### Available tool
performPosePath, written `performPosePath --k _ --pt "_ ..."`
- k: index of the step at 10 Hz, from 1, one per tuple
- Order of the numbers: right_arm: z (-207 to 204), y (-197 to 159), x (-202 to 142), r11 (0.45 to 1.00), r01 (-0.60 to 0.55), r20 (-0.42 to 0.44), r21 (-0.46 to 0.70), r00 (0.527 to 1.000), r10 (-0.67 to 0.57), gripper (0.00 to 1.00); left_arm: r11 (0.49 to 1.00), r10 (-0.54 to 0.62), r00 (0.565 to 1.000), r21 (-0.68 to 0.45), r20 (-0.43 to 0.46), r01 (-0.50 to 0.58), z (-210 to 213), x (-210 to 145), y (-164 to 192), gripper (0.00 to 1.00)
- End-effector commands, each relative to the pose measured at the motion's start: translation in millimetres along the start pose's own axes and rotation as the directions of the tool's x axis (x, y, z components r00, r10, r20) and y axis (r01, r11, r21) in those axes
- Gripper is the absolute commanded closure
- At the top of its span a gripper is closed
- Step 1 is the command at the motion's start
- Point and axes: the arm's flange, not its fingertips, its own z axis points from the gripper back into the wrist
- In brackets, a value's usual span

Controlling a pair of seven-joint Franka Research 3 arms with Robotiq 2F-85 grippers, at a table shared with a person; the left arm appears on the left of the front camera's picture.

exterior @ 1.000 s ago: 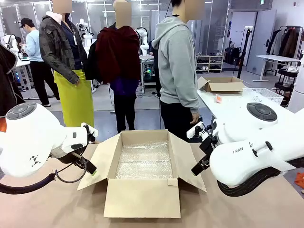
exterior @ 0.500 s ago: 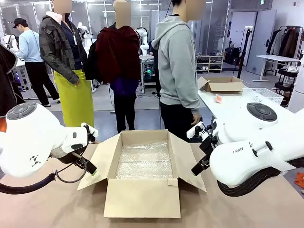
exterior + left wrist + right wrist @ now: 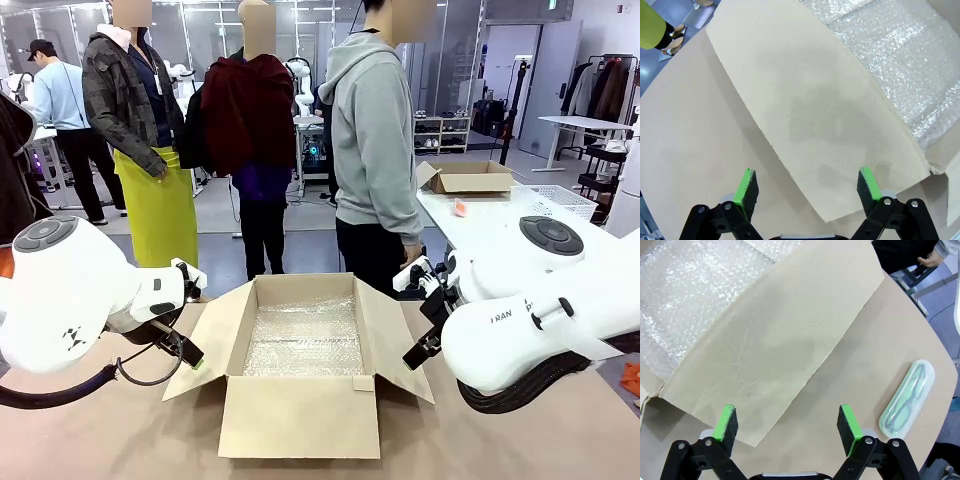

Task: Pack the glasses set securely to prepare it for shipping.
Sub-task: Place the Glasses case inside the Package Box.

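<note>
Beside right gripper, outside its spread, empty jaws: mint green case flat on table, clear of box flap. Left gripper likewise spread, empty.

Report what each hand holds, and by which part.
Nothing is held. The left hand and right hand stand open over the box flaps; the mint case lies apart on the table.

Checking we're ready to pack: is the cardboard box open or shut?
Open. The cardboard box has its side flaps spread outward, and bubble wrap shows on its bottom.
</note>
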Motion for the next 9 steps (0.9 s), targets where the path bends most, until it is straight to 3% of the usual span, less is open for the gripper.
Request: performPosePath --k 1,3,5,8,9 --pt "0.0 0.0 0.0 1.000 0.000 0.000 0.000 1.000 0.000 0.00 1.000 0.000 1.000 0.000 0.000 0.000 0.0 0.0 0.0 0.00" --pt "6.6 -8.3 6.7 1.000 0.011 0.003 -0.016 1.000 -0.011 0.00 1.000 -0.018 1.000 0.017 -0.013 0.018 18.4 4.6 -3.5 0.00" --pt "20.9 -26.7 13.9 0.996 0.058 -0.044 -0.062 0.997 -0.061 0.00 0.991 0.010 0.999 -0.135 -0.046 -0.017 54.2 12.3 -3.1 0.00" --pt "46.9 -85.7 20.1 0.974 0.223 -0.065 -0.043 0.972 -0.225 0.00 0.953 0.009 0.999 -0.302 -0.046 -0.022 113.8 14.5 3.5 0.00" --pt "51.1 -105.5 19.2 0.955 0.293 -0.071 -0.047 0.953 -0.295 0.00 0.959 -0.021 1.000 -0.284 -0.009 0.017 128.9 10.4 1.0 0.00"
